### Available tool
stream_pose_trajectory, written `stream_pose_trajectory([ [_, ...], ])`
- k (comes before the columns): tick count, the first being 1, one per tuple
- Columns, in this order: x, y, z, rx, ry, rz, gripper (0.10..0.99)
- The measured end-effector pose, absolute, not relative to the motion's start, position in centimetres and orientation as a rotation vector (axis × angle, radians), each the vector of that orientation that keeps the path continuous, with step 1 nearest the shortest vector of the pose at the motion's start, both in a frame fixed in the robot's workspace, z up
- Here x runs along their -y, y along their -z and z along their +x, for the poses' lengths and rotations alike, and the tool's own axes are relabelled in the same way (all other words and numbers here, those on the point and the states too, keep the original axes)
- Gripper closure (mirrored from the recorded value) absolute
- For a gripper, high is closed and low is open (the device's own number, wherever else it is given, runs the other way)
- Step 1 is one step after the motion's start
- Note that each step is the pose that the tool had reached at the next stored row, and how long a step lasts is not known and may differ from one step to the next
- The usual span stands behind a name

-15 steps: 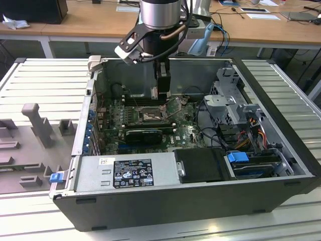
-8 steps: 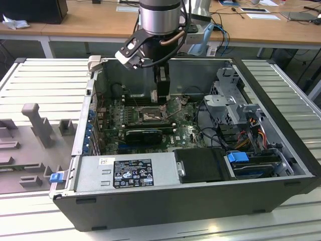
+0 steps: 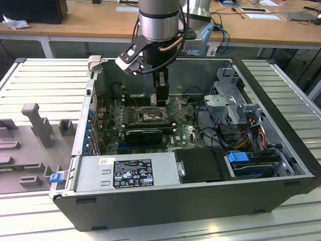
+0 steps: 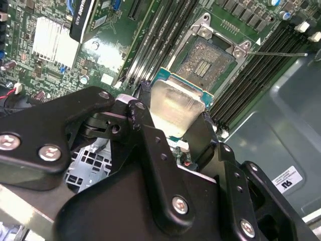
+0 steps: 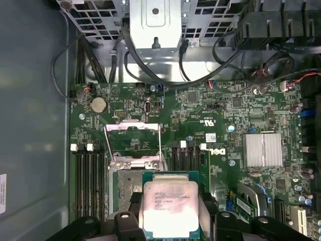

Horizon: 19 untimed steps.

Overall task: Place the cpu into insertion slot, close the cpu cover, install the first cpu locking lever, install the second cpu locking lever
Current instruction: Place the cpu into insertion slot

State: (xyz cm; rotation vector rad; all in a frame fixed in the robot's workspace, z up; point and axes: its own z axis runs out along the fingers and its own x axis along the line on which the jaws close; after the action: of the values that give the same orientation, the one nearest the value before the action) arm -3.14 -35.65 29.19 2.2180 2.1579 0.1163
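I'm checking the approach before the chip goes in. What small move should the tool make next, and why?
Probably a short sideways nudge to centre the cpu over the insertion slot before descending. The tool is shut on the cpu above the board. In both wrist views the cpu looks offset from the slot, though camera angle may exaggerate that. The cpu cover is swung open.

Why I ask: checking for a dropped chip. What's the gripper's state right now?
The gripper: fingers shut on the cpu, close over the insertion slot.
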Motion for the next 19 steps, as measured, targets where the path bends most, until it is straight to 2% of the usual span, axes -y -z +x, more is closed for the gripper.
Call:
stream_pose_trajectory([
  [19,34.9,-26.3,-3.7,-2.184,-0.117,2.194,0.557],
])
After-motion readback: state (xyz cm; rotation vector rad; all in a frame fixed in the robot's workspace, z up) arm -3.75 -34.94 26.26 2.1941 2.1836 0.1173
